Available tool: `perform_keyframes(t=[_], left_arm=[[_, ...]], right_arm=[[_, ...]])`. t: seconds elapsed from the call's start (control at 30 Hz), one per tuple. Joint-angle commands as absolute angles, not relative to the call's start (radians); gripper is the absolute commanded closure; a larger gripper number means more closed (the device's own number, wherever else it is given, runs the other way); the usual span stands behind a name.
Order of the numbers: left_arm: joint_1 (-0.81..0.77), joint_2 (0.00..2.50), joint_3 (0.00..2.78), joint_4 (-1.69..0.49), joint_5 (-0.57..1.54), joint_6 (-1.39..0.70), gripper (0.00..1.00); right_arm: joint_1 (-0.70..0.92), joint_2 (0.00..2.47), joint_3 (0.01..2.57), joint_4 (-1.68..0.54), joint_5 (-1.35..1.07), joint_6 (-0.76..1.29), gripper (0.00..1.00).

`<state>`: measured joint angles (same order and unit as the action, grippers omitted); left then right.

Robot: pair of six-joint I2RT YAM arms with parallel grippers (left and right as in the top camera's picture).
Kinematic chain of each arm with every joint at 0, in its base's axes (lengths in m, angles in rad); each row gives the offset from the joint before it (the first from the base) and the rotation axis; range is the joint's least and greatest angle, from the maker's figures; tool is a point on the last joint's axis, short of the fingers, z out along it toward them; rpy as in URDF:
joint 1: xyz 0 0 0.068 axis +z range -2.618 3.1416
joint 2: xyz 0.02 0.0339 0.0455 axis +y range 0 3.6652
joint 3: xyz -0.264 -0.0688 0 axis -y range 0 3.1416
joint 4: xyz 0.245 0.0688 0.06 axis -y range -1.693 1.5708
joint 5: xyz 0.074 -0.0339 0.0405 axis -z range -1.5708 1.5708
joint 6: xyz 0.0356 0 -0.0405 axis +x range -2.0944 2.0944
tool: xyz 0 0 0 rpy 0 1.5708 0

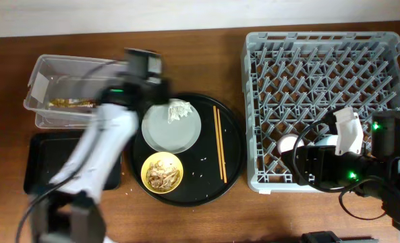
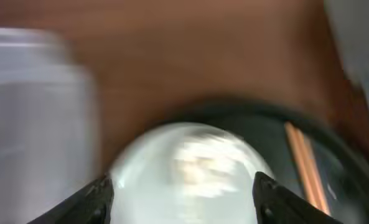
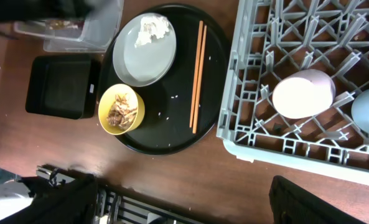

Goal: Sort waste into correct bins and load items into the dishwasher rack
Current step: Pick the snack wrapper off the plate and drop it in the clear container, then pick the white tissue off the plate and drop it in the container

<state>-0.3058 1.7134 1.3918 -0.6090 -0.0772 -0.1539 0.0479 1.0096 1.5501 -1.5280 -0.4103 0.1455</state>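
Over plate edge, left end effector spread wide

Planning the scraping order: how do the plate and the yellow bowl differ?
The plate is pale grey, the bowl yellow. The plate is wider and shallow; the bowl is smaller and deeper. The plate holds a crumpled napkin, the bowl beige food scraps. Both sit on the round black tray.
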Motion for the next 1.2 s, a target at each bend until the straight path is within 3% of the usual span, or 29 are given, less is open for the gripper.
perform_keyframes(t=[0.0, 0.07, 0.13, 0.17, 0.23, 0.33, 0.43, 0.5, 0.57, 0.6, 0.63, 0.67, 0.73, 0.8, 0.9, 0.97, 1.07, 1.17], left_arm=[[-0.44, 1.921, 1.392, -0.553, -0.177, -0.013, 0.27], [-0.443, 2.004, 1.392, -0.508, -0.137, -0.056, 0.31], [-0.443, 2.036, 1.392, -0.51, -0.116, -0.071, 0.42], [-0.443, 2.037, 1.392, -0.512, -0.113, -0.075, 0.56], [-0.443, 2.03, 1.398, -0.543, -0.109, -0.075, 1.0], [-0.419, 1.901, 1.525, -0.72, -0.125, -0.119, 1.0], [-0.333, 1.753, 1.594, -0.76, -0.175, -0.119, 1.0], [-0.269, 1.752, 1.589, -0.748, -0.364, -0.175, 1.0], [-0.181, 1.804, 1.581, -0.719, -0.374, -0.22, 1.0], [-0.136, 1.843, 1.581, -0.719, -0.337, -0.258, 0.94], [-0.117, 1.857, 1.581, -0.719, -0.28, -0.258, 0.29], [-0.099, 1.849, 1.59, -0.751, -0.168, -0.241, 0.13], [-0.102, 1.794, 1.65, -0.893, -0.057, -0.231, 0.18], [-0.165, 1.676, 1.69, -1.104, 0.005, -0.231, 0.32], [-0.383, 1.542, 1.684, -1.332, -0.02, -0.236, 0.33], [-0.572, 1.528, 1.643, -1.408, -0.121, -0.364, 0.35], [-0.778, 1.529, 1.39, -1.3, -0.205, -0.594, 0.37], [-0.809, 1.53, 1.102, -1.048, -0.155, -0.595, 0.44]], right_arm=[[0.055, 1.006, 1.547, -1.527, -0.415, 0.135, 0.11], [0.055, 1.006, 1.547, -1.527, -0.415, 0.135, 0.11], [0.055, 1.006, 1.547, -1.527, -0.415, 0.135, 0.11], [0.055, 1.006, 1.547, -1.527, -0.415, 0.135, 0.11], [0.055, 1.006, 1.547, -1.527, -0.415, 0.135, 0.11], [0.055, 1.006, 1.547, -1.527, -0.414, 0.135, 0.11], [0.055, 1.006, 1.547, -1.527, -0.414, 0.135, 0.11], [0.055, 1.006, 1.547, -1.527, -0.415, 0.135, 0.11], [0.055, 1.006, 1.547, -1.527, -0.415, 0.135, 0.11], [0.055, 1.006, 1.547, -1.527, -0.415, 0.135, 0.11], [0.055, 1.006, 1.547, -1.527, -0.415, 0.135, 0.11], [0.055, 1.006, 1.547, -1.527, -0.415, 0.135, 0.11], [0.055, 1.006, 1.547, -1.527, -0.415, 0.135, 0.11], [0.055, 1.006, 1.547, -1.531, -0.415, 0.135, 0.11], [0.055, 1.006, 1.547, -1.539, -0.414, 0.135, 0.11], [0.055, 1.006, 1.547, -1.548, -0.411, 0.135, 0.11], [0.055, 1.006, 1.547, -1.554, -0.411, 0.135, 0.11], [0.055, 1.006, 1.547, -1.556, -0.411, 0.135, 0.11]])
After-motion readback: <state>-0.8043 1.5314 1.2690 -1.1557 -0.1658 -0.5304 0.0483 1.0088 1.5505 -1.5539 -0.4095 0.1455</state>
